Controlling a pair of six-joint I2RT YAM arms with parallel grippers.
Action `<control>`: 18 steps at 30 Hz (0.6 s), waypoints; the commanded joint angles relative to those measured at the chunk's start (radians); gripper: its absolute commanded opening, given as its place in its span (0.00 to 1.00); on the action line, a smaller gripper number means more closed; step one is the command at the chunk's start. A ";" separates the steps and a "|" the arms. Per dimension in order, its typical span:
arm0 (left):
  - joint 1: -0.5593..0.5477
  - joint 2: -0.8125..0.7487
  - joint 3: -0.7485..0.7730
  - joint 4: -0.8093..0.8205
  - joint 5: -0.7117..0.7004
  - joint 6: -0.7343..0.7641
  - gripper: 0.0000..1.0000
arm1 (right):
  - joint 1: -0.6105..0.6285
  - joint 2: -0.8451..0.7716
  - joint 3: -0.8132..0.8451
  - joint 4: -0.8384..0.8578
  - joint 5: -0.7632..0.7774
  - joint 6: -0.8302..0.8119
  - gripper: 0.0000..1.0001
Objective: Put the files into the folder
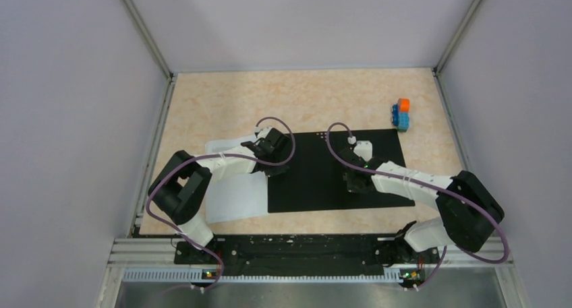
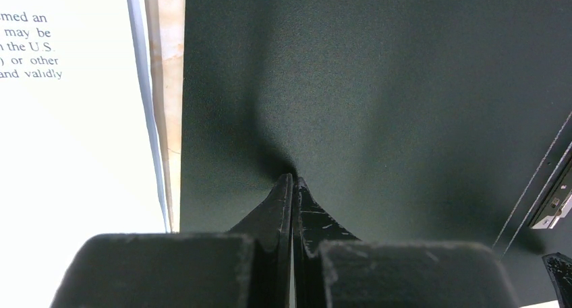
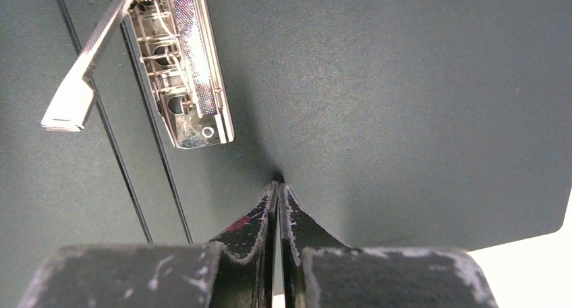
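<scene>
The folder (image 1: 310, 180) lies open on the table, black inside up. Its metal clip (image 3: 182, 65) has its lever raised, and it also shows at the right edge of the left wrist view (image 2: 556, 203). The files (image 1: 229, 200) are white printed sheets lying left of the folder, partly under my left arm; their text shows in the left wrist view (image 2: 61, 153). My left gripper (image 1: 275, 170) is shut and empty, its tips (image 2: 295, 180) pressing on the folder's left half. My right gripper (image 1: 352, 183) is shut and empty, its tips (image 3: 278, 185) on the black inside just right of the clip.
An orange-and-blue toy block stack (image 1: 403, 114) stands at the back right, beyond the folder's corner. A narrow strip of tan table (image 2: 165, 85) shows between the sheets and the folder's left edge. Grey walls enclose the table on three sides.
</scene>
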 commanded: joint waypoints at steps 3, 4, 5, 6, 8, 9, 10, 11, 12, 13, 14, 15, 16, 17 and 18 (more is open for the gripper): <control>0.014 0.059 -0.039 -0.092 -0.048 0.032 0.00 | -0.001 -0.093 0.051 0.008 -0.009 -0.030 0.09; 0.014 0.058 -0.037 -0.091 -0.041 0.038 0.00 | -0.002 -0.103 0.064 0.010 -0.015 -0.036 0.12; 0.014 0.059 -0.033 -0.089 -0.037 0.043 0.00 | 0.000 -0.113 0.074 0.019 -0.022 -0.047 0.13; 0.014 0.061 -0.029 -0.089 -0.027 0.055 0.00 | -0.001 -0.122 0.080 0.037 -0.038 -0.059 0.16; 0.013 0.060 -0.020 -0.089 -0.015 0.068 0.00 | -0.009 -0.136 0.078 0.092 -0.089 -0.083 0.20; 0.014 0.060 -0.015 -0.086 -0.005 0.077 0.00 | -0.019 -0.136 0.075 0.115 -0.127 -0.090 0.20; 0.014 0.060 -0.010 -0.087 0.003 0.086 0.00 | -0.027 -0.134 0.071 0.138 -0.156 -0.093 0.20; 0.014 0.060 -0.005 -0.088 0.010 0.092 0.00 | -0.036 -0.131 0.067 0.156 -0.178 -0.094 0.19; 0.014 0.057 0.002 -0.090 0.016 0.097 0.00 | -0.045 -0.126 0.064 0.171 -0.195 -0.095 0.19; 0.013 0.054 0.005 -0.089 0.022 0.104 0.00 | -0.059 -0.122 0.062 0.182 -0.213 -0.096 0.18; 0.014 0.051 0.010 -0.089 0.029 0.110 0.00 | -0.071 -0.120 0.059 0.195 -0.232 -0.096 0.18; 0.014 0.046 0.016 -0.089 0.037 0.119 0.03 | -0.084 -0.118 0.055 0.210 -0.248 -0.097 0.17; 0.014 0.042 0.023 -0.090 0.046 0.128 0.08 | -0.099 -0.117 0.051 0.224 -0.264 -0.098 0.16; 0.014 0.036 0.030 -0.087 0.055 0.138 0.12 | -0.112 -0.116 0.049 0.235 -0.284 -0.101 0.16; 0.014 0.027 0.038 -0.087 0.063 0.148 0.17 | -0.127 -0.114 0.047 0.247 -0.297 -0.104 0.16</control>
